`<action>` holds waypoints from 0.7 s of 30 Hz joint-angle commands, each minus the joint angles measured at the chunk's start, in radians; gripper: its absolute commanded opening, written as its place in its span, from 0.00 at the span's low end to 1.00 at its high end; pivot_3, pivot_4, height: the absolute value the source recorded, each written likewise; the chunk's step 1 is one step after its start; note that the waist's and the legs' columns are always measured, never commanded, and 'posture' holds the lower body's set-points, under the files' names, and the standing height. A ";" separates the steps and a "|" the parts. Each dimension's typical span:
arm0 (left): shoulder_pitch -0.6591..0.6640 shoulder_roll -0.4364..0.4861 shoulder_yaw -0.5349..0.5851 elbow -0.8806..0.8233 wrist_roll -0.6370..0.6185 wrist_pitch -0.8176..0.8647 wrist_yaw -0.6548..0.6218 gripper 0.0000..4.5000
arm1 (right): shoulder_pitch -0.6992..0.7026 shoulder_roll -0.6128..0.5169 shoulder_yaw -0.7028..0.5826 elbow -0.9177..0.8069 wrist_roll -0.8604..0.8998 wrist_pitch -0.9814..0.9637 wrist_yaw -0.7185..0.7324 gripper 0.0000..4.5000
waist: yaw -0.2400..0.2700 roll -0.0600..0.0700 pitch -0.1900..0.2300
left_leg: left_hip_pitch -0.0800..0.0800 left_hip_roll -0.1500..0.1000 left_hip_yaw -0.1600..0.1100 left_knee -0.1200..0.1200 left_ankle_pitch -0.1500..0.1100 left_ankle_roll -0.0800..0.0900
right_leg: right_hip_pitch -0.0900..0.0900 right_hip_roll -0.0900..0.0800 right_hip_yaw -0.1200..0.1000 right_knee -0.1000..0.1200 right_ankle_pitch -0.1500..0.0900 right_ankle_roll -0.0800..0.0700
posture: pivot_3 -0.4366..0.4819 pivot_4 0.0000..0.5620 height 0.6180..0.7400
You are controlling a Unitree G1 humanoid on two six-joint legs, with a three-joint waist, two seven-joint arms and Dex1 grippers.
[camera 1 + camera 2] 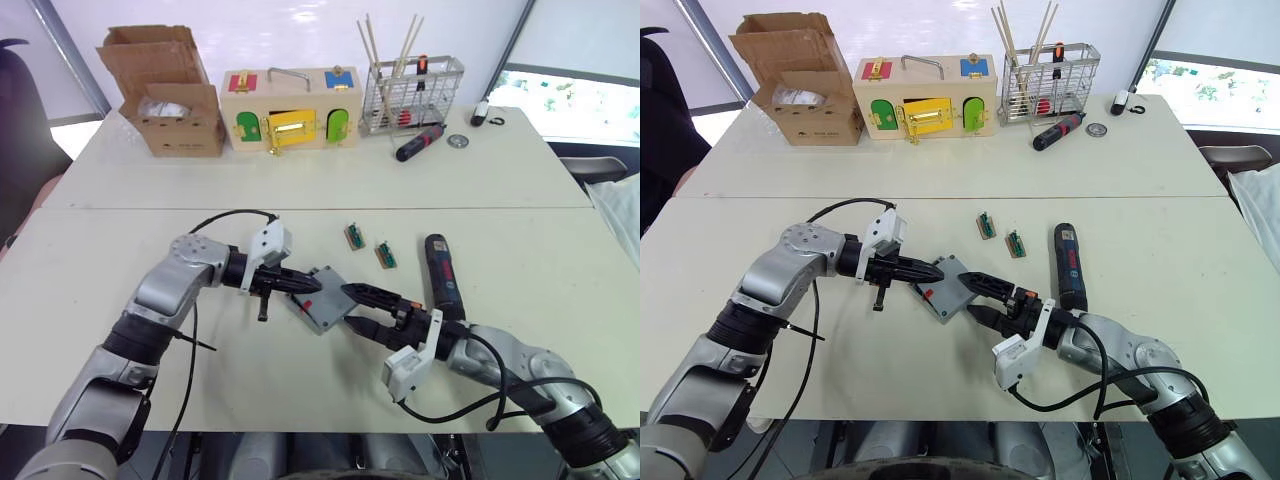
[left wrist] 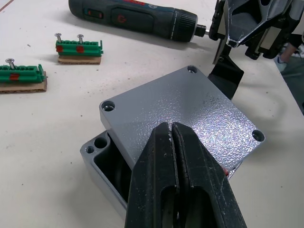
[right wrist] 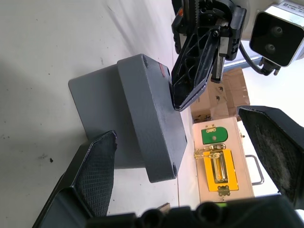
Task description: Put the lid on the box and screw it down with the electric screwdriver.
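Lid (image 2: 183,111): grey square plate, resting askew on top of the box (image 2: 102,164), shifted so one corner of the box's hollow is uncovered; both sit near the middle of the front table (image 1: 120,260), between the two grippers.

Left gripper (image 2: 172,130): fingers pressed together with nothing between them, tips bearing on the lid's top face; serving as a pusher, not a clamp.

Right gripper (image 1: 356,306): fingers spread wide, empty, straddling the right-hand edge of lid and box without closing on either.

Step in hand, as judged: squaring the lid to the box. Best done by small nudges from the left tips while the right fingers brace the box against sliding; the four corner holes should line up with the box's posts before any screw goes in; pressing hard risks tipping the lid off.

Electric screwdriver (image 1: 440,276): lying flat just beside the right arm, untouched; near enough to be knocked by that forearm.

Two green screw holders (image 1: 370,246): just beyond the box, screws standing in them; close to the working area.

Rear table: cardboard carton (image 1: 165,90), wooden box with coloured doors (image 1: 290,110), wire basket (image 1: 412,92), hand screwdriver (image 1: 420,143); all well apart, no obstruction.
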 commanded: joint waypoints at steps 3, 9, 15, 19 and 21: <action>0.033 0.011 -0.059 0.043 0.067 0.036 0.016 0.01 | 0.028 -0.017 -0.044 -0.040 0.035 0.000 0.009 0.88 | 0.000 0.000 0.000 | 0.000 0.000 0.000 0.000 0.000 0.000 | 0.000 0.000 0.000 0.000 0.000 0.000 | 0.48 0.27 1.00; 0.033 0.011 -0.059 0.044 0.068 0.035 0.016 0.01 | 0.047 -0.009 -0.050 -0.060 0.038 0.000 0.009 0.51 | 0.000 0.000 0.000 | 0.000 0.000 0.000 0.000 0.000 0.000 | 0.000 0.000 0.000 -0.001 0.000 0.000 | 0.48 0.27 1.00; 0.033 0.012 -0.060 0.047 0.070 0.031 0.016 0.01 | 0.103 -0.022 -0.078 -0.087 0.042 -0.001 0.005 0.04 | 0.001 0.000 0.000 | 0.000 0.000 0.000 -0.001 0.000 0.000 | 0.001 0.000 0.000 -0.003 0.000 0.000 | 0.48 0.27 1.00; 0.032 0.011 -0.062 0.051 0.070 0.027 0.014 0.01 | 0.128 -0.024 -0.097 -0.097 0.048 0.006 0.013 0.04 | 0.001 0.000 0.000 | 0.000 0.000 0.000 -0.004 0.000 0.000 | 0.001 0.000 0.000 -0.005 0.000 0.000 | 0.48 0.27 1.00; 0.032 0.008 -0.064 0.053 0.071 0.026 0.014 0.01 | 0.132 -0.020 -0.099 -0.100 0.047 0.007 0.014 0.04 | 0.001 0.000 0.000 | 0.001 0.000 0.000 -0.006 0.000 0.000 | 0.001 0.000 0.000 -0.007 0.000 0.000 | 0.48 0.27 1.00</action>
